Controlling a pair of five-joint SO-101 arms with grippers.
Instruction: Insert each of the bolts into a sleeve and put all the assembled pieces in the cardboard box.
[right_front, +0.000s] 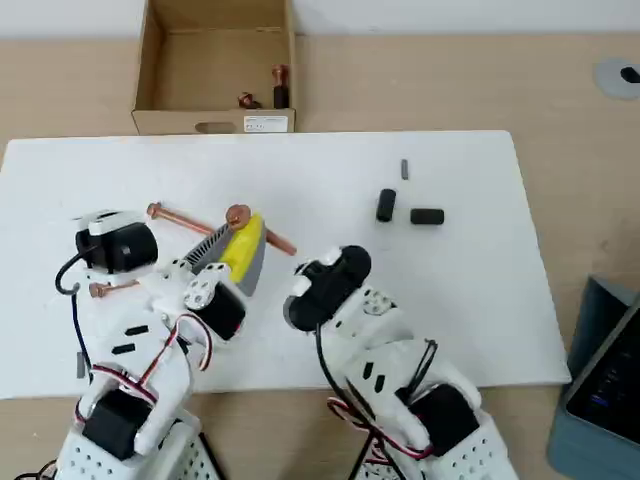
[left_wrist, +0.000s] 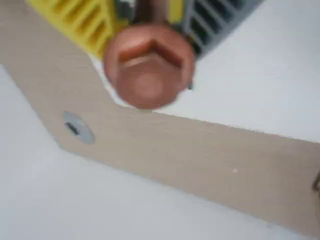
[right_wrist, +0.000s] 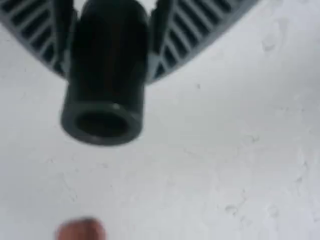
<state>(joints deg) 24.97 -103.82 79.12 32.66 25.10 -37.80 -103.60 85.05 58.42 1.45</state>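
Left wrist view, item one: copper bolt, hex head toward the camera, clamped between the yellow finger and the grey ribbed finger of the left gripper, whose jaws are closed down on it. I see it lifted off the white board, with a strip of wooden table behind it. Item two, right wrist view: black sleeve, open bore toward the camera, pinched between the two grey ribbed fingers of the right gripper, held above the board. A copper blur sits at the frame edge, too soft for me to name. Item three, high view: both arms stand near the front of the board, the left gripper just beside the right arm. Two loose bolts lie on the board by the left arm, a long one and a short one. A further copper shaft shows beside the yellow finger, and I cannot tell whether it lies free. Item four: two loose sleeves lie close together, well apart from the arms, with a small grey pin near them. Item five: cardboard box on the table just beyond the board's far edge, holding two assembled pieces in its corner.
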